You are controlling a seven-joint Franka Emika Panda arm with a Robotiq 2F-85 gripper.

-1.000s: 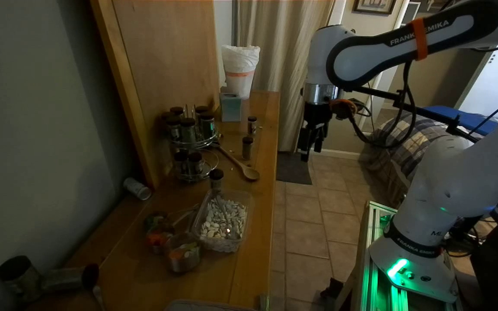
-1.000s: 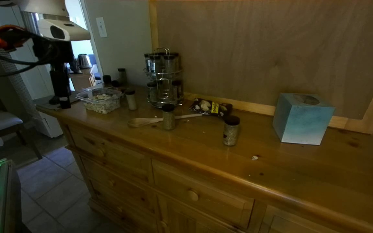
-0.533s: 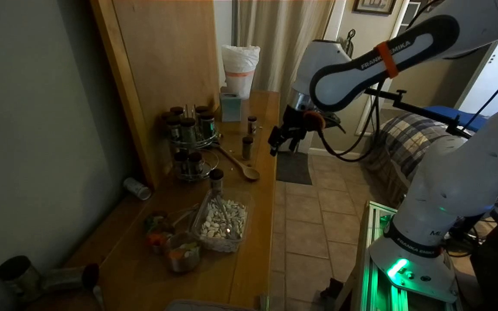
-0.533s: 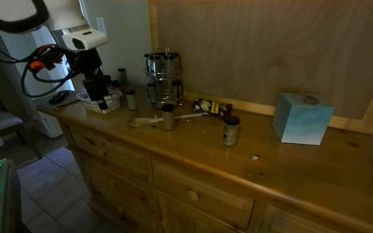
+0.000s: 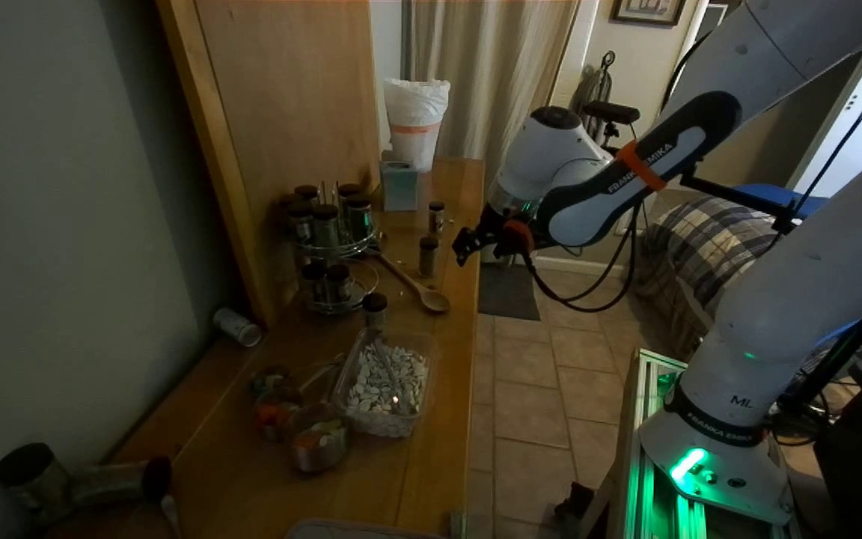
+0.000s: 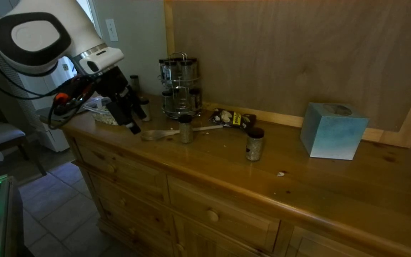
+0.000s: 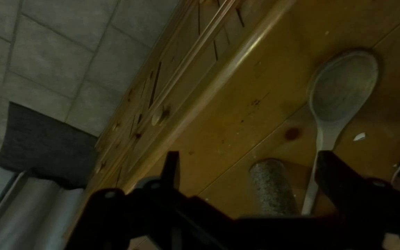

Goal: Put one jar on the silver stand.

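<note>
Spoon (image 7: 342, 86) flat on counter (image 6: 334, 200). Rack (image 6: 179, 84) just wallward of spoon, jars (image 6: 171, 71) on both tiers. Loose jar (image 6: 186, 133) upright beside spoon's handle, apart from it; second jar (image 6: 254, 148) upright, farther from spoon. Gripper (image 6: 138, 122) tilted in air near spoon's bowl, fingers (image 7: 171, 170) wide apart.

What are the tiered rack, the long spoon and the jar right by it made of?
The tiered rack looks like metal wire, perhaps chromed: thin silvery rods catch highlights. The long spoon seems to be wood, perhaps unvarnished, given its tan, dull surface. The jar looks see-through, its speckled contents visible; glass or clear plastic, I can't tell.
</note>
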